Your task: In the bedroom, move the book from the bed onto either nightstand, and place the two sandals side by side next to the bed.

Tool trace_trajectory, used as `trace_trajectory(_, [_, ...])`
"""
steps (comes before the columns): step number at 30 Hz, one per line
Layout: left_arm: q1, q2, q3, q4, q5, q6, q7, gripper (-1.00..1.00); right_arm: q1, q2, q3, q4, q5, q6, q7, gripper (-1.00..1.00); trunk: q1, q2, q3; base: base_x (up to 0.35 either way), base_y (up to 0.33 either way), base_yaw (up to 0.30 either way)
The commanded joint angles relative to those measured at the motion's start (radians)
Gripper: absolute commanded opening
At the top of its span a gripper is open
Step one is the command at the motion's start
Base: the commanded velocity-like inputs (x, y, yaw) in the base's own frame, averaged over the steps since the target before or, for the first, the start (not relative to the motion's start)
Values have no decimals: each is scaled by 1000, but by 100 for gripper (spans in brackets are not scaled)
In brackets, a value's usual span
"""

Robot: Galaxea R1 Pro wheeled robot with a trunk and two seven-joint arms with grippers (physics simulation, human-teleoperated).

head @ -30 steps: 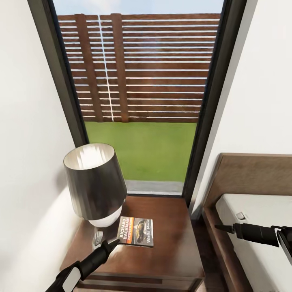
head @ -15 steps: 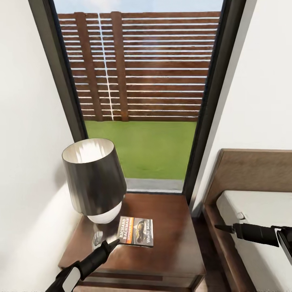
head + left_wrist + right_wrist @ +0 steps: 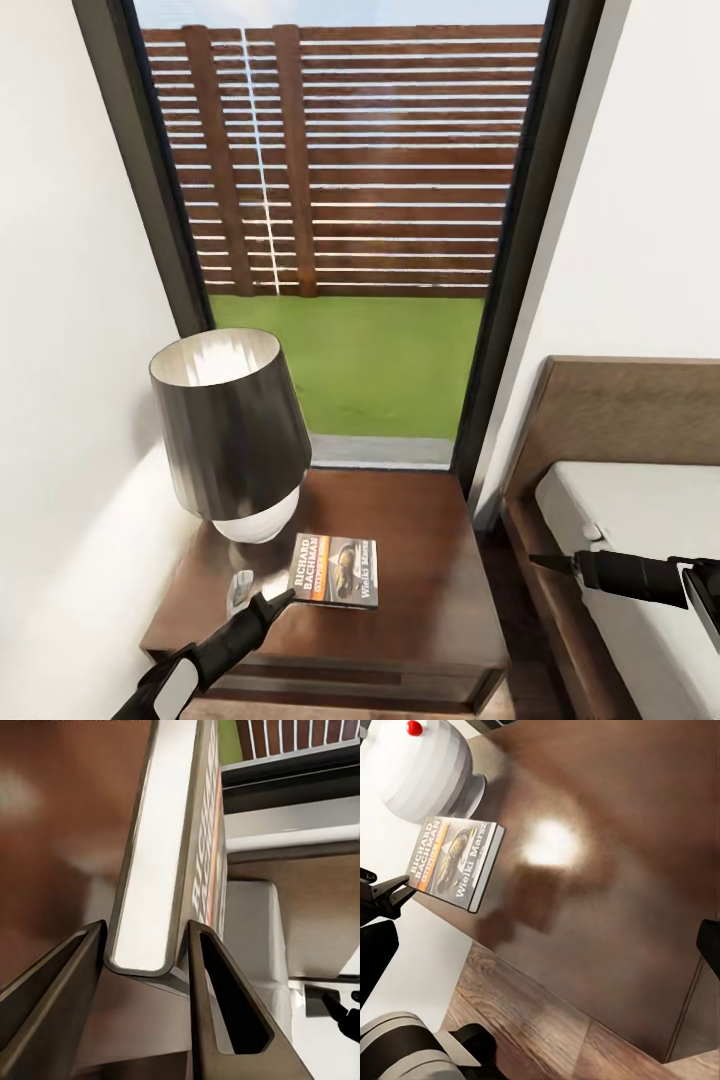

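Head view looks down on the nightstand (image 3: 420, 590), which stands below the tall window (image 3: 350, 200) with the bed (image 3: 640, 520) just beside it. The book (image 3: 335, 569) is held in the air above the nightstand's glossy top, cover up, near the front edge and just beside the foot of the lamp (image 3: 232, 435).

The left gripper (image 3: 272, 600) reaches over the nightstand's front corner with its tips at the book's near corner. In the left wrist view the two fingers (image 3: 225, 1005) stand a little apart on either side of the book's edge (image 3: 154, 892), closed on the book and gripping it. The right gripper (image 3: 545, 563) hangs beside the nightstand, over the edge of the bed; how far its fingers are spread I cannot tell, and it carries nothing.

By the look of it, the book part is not done yet. The sandals remain to be set side by side next to the bed.
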Motion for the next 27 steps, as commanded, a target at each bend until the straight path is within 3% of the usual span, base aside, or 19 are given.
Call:
trace_trajectory(1, [0, -1, 4, 0, 4, 9, -2, -100, -1, 1, -4, -1, 10, 10, 9, 100, 0, 0, -1, 0, 0, 0])
trace_trajectory(27, [0, -1, 4, 0, 6, 9, -2, -100, -1, 1, -4, -1, 10, 10, 9, 100, 0, 0, -1, 33, -37, 0])
